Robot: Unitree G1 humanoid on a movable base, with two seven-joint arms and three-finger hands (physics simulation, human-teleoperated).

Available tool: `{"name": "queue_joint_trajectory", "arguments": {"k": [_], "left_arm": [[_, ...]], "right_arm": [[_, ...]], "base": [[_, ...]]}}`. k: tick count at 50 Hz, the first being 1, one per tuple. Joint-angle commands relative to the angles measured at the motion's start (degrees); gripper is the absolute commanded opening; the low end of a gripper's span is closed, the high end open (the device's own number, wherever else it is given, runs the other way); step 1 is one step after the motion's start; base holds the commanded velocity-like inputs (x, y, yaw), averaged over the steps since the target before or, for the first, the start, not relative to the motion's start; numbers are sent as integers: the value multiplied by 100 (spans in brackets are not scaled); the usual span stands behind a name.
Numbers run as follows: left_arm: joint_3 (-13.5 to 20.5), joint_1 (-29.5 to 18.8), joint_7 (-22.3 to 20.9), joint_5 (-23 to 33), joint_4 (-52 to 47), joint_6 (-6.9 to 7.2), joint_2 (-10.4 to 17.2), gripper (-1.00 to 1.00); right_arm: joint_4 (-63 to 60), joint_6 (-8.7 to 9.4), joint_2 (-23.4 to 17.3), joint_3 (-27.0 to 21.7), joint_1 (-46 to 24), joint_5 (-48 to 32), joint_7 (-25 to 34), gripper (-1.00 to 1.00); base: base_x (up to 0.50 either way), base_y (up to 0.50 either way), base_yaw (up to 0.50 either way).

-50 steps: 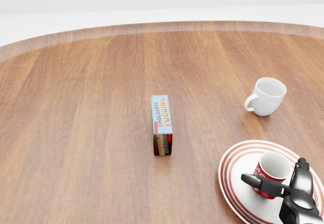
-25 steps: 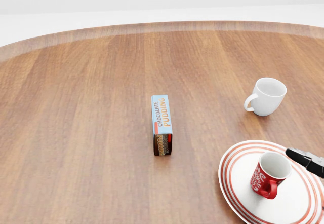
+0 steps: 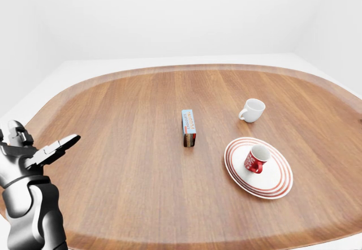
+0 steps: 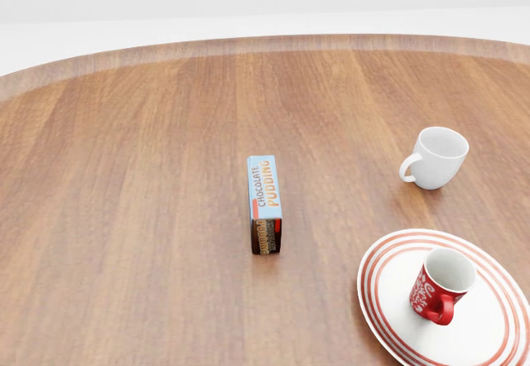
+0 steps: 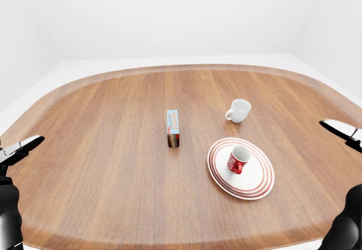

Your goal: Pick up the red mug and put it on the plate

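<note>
The red mug (image 4: 440, 286) stands upright on the white plate with red rings (image 4: 489, 333) at the bottom right of the head view, its handle toward the bottom. No hand touches it. My right hand (image 5: 339, 130) is open and empty at the right edge of the right-eye view, well to the right of the plate (image 5: 257, 183). My left hand (image 3: 56, 147) is open and empty at the far left of the left-eye view, over the table's left edge.
A chocolate pudding box (image 4: 265, 204) stands on its long side near the middle of the oval wooden table (image 4: 132, 217). A white mug (image 4: 436, 158) stands above the plate in the head view. White floor surrounds the table.
My right hand has let go of the red mug and drawn away to the right, out of the head view. The mug stays upright on the plate.
</note>
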Motion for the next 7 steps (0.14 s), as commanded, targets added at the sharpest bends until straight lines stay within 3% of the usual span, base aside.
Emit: {"name": "queue_joint_trajectory", "arguments": {"k": [1, 7], "left_arm": [[-1, -2, 5, -4, -8, 0, 10, 100], [3, -2, 0, -1, -14, 0, 6, 100]], "right_arm": [[-557, 0, 45, -221, 128, 120, 103, 100], [-611, 0, 40, -278, 148, 181, 107, 100]], "base": [[0, 0, 0], [0, 0, 0]]}}
